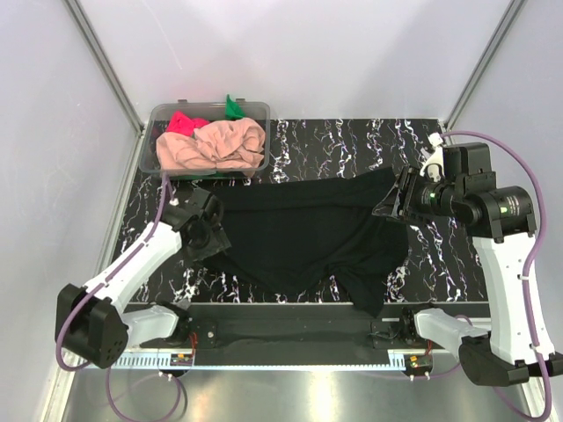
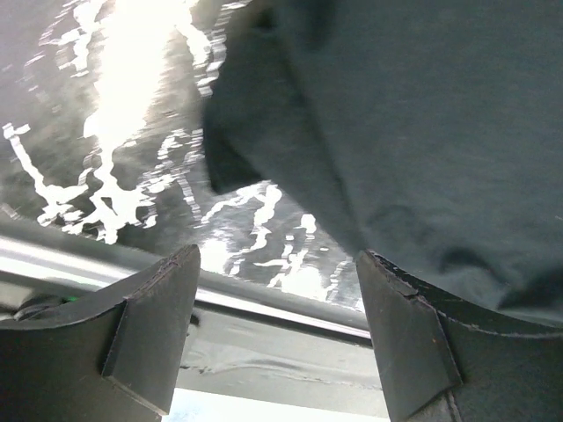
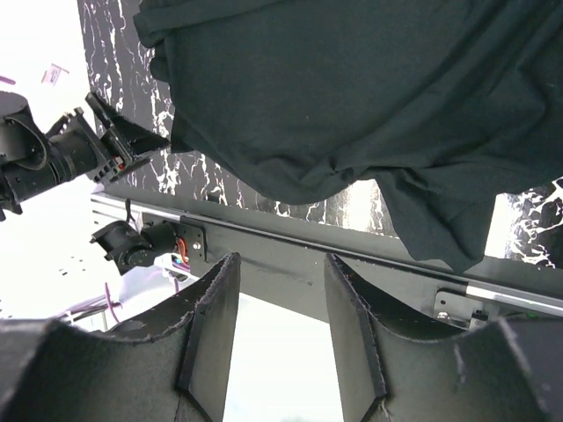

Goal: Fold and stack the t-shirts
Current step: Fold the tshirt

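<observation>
A large black t-shirt (image 1: 308,229) lies spread and rumpled on the marbled table. It also shows in the left wrist view (image 2: 413,114) and the right wrist view (image 3: 352,97). A peach-pink t-shirt (image 1: 215,145), a bright pink-red t-shirt (image 1: 183,122) and a green t-shirt (image 1: 233,107) sit bunched in the clear tub (image 1: 154,158). My left gripper (image 1: 208,230) is open and empty at the shirt's left edge, seen between its fingers in the left wrist view (image 2: 277,330). My right gripper (image 1: 398,198) is partly open and empty at the shirt's upper right corner, also in the right wrist view (image 3: 281,330).
The clear tub stands at the table's back left corner. A metal rail (image 1: 290,316) runs along the near edge between the arm bases. White walls enclose the table on three sides.
</observation>
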Robot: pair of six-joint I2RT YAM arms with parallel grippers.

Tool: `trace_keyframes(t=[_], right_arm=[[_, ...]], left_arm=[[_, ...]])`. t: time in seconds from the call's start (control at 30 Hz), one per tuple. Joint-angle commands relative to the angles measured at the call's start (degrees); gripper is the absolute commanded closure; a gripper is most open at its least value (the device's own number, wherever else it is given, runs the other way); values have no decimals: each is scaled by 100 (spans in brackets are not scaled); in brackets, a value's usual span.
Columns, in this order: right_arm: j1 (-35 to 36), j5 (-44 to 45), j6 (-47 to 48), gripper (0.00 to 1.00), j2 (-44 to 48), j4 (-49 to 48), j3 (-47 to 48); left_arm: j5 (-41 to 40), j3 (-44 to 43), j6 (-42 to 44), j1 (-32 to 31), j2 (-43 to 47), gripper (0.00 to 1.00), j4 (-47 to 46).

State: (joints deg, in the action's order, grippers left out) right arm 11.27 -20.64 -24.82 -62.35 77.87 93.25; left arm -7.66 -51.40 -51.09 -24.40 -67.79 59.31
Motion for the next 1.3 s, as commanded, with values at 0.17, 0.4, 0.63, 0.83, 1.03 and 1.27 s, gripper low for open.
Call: trace_keyframes(t=[0.17,0.4,0.63,0.83,1.03,1.27], right_arm=[[51,-177,-32,50,21,1547,272],[51,-282,-128,50,56,1591,307],[51,-291,-155,50,39,1600,290],[51,-203,-15,50,-111,1583,255],[51,-133,91,50,-120,1539,97],[51,-194,74,50,-76,1495,79]], left_arm=[[-26,622,-6,251,-6,23,-296],[1,718,108,454,-577,24,-841],[-16,754,143,603,-832,25,-1132],[-42,929,249,814,-490,26,-1080],[-121,1035,363,990,-68,26,-807],[-34,1176,504,1078,-314,28,-1105]])
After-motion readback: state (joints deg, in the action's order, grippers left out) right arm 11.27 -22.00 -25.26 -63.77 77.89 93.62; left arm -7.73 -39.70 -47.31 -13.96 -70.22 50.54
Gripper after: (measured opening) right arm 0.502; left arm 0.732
